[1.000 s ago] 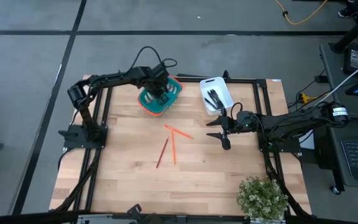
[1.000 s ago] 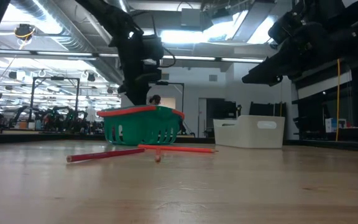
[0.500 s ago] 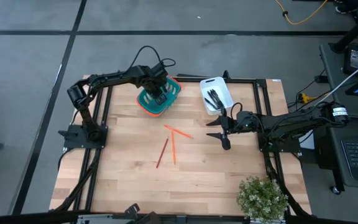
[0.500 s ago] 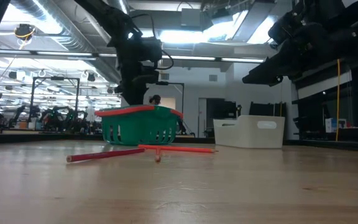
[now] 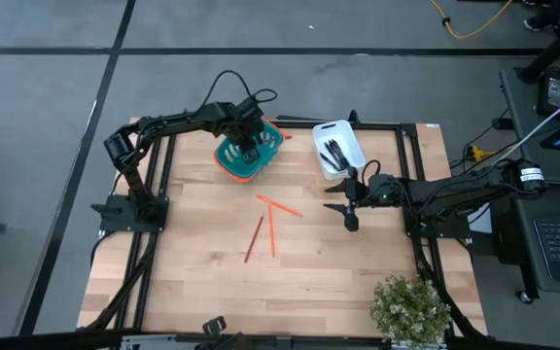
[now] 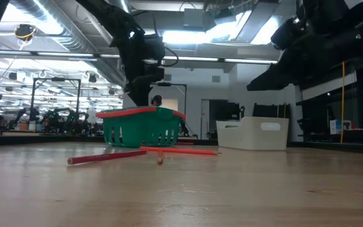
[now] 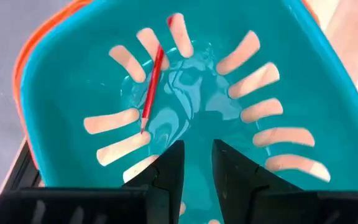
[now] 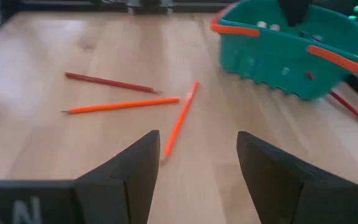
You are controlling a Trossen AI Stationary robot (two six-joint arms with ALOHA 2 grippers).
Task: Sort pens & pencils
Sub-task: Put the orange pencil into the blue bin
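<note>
Over the teal basket at the tabletop's far left, the left gripper has just parted its fingers and dropped a red pencil partly inside, leaving three pencils mid-table for later, while the right gripper hovers open nearby.

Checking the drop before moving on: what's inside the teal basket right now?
One red pencil lies partly inside the teal basket, poking out through a slot in its side, in front of the open left gripper. The part of the floor under its fingers is hidden.

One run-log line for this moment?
left gripper: open over basket | pencil: partly in basket | right gripper: open, waiting | pencils: on table
</note>
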